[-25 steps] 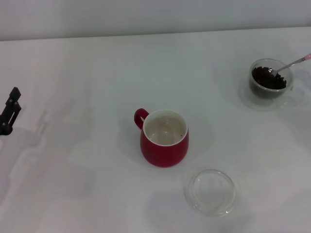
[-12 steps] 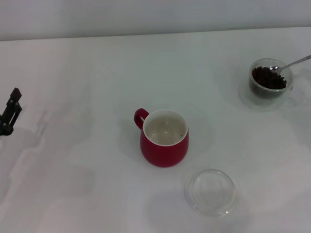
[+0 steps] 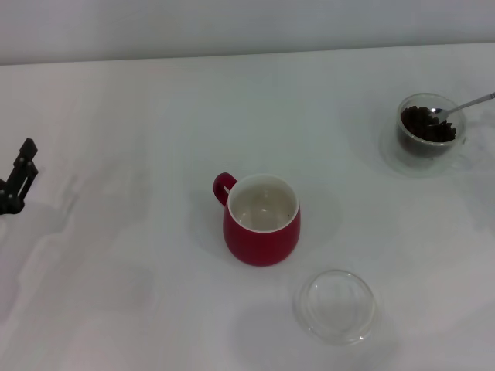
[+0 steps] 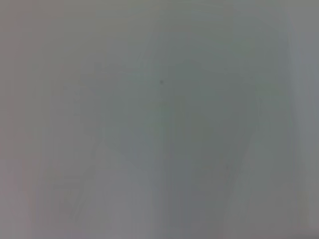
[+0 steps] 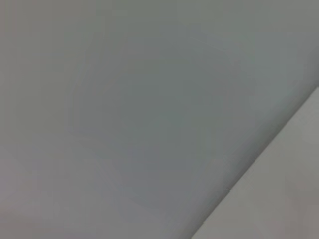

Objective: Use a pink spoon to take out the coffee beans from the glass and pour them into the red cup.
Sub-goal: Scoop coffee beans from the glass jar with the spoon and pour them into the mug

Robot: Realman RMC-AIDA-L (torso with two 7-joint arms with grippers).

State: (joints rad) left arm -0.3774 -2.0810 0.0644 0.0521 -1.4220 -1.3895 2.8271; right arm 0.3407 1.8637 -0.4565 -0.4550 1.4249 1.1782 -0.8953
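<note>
Head view: the spoon (image 3: 462,104) rests in the glass (image 3: 430,128) at far right, bowl on the beans (image 3: 425,124), stem leaning over the rim and out of sight. A second ago the pink handle showed and the stem sat steeper; now it has sunk lower. My read: the scoop hasn't lifted yet. The red cup (image 3: 261,219) waits mid-table, with no beans I can see in it, a clear dish (image 3: 336,305) just in front. My left claw (image 3: 17,185) idles at the left edge; open or together, I cannot tell. My right claw is out of sight.

Left wrist: only blank grey.

Right wrist: the same, nothing to report.
</note>
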